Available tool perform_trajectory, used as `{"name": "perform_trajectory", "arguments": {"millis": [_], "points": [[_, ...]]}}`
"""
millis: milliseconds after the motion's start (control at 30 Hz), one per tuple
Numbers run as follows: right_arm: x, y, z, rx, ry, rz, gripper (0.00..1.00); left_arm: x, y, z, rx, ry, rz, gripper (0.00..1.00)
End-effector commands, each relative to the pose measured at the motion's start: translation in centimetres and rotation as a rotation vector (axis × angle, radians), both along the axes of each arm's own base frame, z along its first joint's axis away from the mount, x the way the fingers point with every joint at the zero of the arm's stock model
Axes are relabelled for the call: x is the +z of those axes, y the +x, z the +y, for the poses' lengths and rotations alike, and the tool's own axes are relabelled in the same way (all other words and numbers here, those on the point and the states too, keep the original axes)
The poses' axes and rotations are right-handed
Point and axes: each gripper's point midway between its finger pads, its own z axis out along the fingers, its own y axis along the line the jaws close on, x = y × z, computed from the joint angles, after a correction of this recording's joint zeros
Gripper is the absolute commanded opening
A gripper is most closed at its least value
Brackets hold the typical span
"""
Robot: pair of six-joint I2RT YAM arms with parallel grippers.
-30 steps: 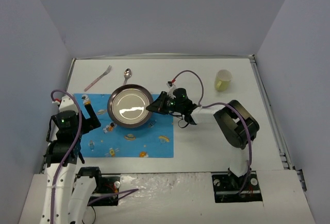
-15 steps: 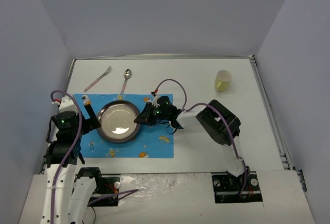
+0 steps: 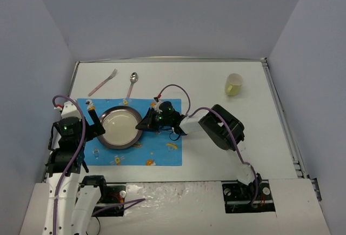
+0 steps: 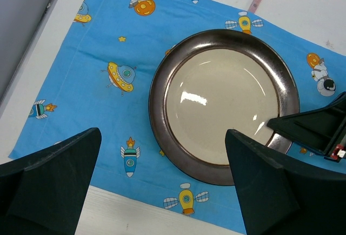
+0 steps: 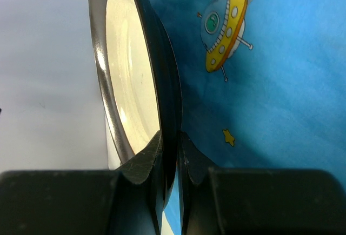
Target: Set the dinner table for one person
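A brown-rimmed cream plate (image 3: 120, 127) sits low over the blue cartoon-printed mat (image 3: 162, 147) on the white dinner table (image 3: 216, 84). My right gripper (image 3: 145, 123) is shut on the plate's right rim; the right wrist view shows the fingers (image 5: 141, 166) clamping the plate's rim (image 5: 162, 84) edge-on above the mat (image 5: 270, 84). My left gripper (image 3: 93, 117) is open and empty at the mat's left edge, its fingers (image 4: 48, 175) wide apart over the plate (image 4: 224, 105) and mat (image 4: 92, 94).
A pink-handled fork (image 3: 102, 82) and a spoon (image 3: 132, 84) lie on the table behind the mat. A yellow cup (image 3: 233, 84) stands at the back right. Grey walls close in the table on three sides.
My right gripper has carried the plate leftwards and down, from the mat's back edge to the mat's left-middle. The left arm has not moved.
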Motion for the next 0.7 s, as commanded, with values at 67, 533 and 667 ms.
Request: {"name": "perform_trajectory", "arguments": {"millis": [67, 533, 667], "points": [[10.7, 0.4, 3.3, 0.057, 0.275, -0.179, 0.00, 2.6, 0.8, 0.2, -0.002, 0.020, -0.080, 0.97], [7.8, 0.7, 3.2, 0.035, 0.230, -0.168, 0.00, 2.6, 0.8, 0.1, -0.007, 0.020, -0.083, 0.97], [7.0, 0.7, 3.0, 0.029, 0.206, -0.169, 0.00, 2.6, 0.8, 0.1, -0.006, 0.020, -0.084, 0.97]]}}
